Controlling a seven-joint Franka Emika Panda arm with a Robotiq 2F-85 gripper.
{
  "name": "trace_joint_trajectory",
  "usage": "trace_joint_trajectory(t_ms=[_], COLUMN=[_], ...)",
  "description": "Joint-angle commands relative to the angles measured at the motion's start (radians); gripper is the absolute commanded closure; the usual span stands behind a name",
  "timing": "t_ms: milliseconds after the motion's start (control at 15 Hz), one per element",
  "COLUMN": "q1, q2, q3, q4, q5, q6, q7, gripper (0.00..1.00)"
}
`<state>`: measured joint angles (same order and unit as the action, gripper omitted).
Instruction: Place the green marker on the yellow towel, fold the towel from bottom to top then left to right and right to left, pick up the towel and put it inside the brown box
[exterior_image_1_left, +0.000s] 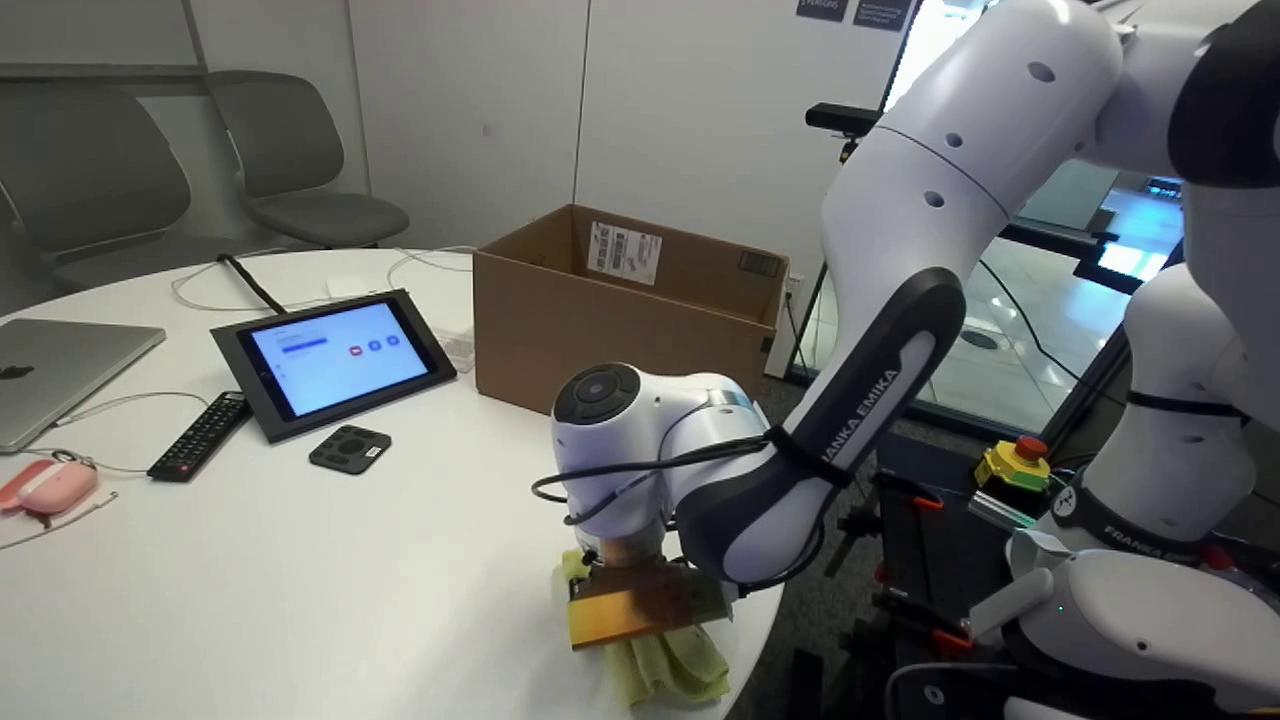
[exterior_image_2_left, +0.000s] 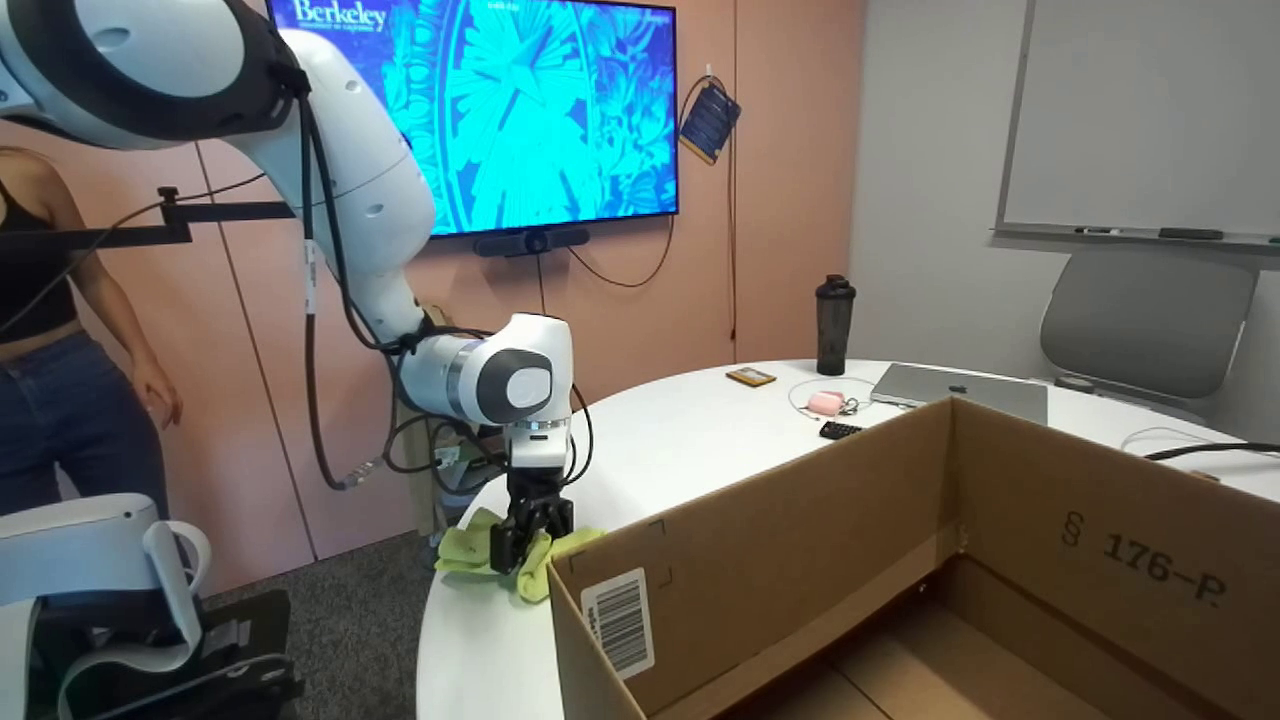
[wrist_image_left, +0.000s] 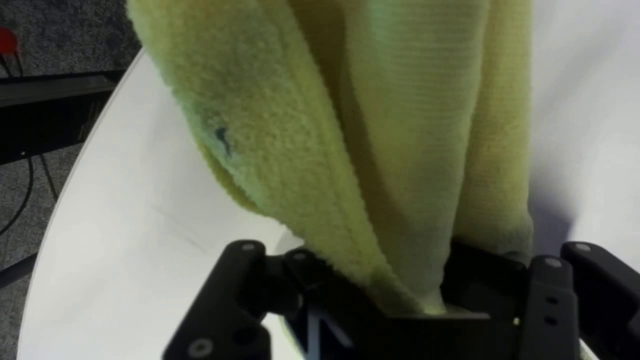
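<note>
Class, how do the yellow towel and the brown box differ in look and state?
The yellow towel is fuzzy, yellow-green cloth; the brown box is printed cardboard. The yellow towel lies bunched and low, while the brown box stands upright, open at the top. The pincer grips the yellow towel but not the brown box. Both rest on the white table.

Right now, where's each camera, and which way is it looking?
An exterior view: beside the table, facing the box, tablet and chairs; the robot arm shows at the picture's right.
An exterior view: by the box, looking over it toward the wall screen; the robot arm shows at the picture's left.
Wrist view: on the robot arm's end, looking down at the towel; the end effector shows at the bottom.
Both exterior views show the box, laptop and towel.
</note>
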<state>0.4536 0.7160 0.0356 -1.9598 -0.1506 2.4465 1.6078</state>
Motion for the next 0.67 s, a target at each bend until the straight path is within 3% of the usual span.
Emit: trace_joint_trajectory(t_ms=[0,600], q1=[0.007,-0.007], q2=[-0.038,-0.223], q3=[-0.007,-0.015], q4=[-0.016,-0.060], q5=[0.003,-0.034], q6=[-0.006,-0.098], q7=[-0.006,-0.010], gripper=[0.99,0.96])
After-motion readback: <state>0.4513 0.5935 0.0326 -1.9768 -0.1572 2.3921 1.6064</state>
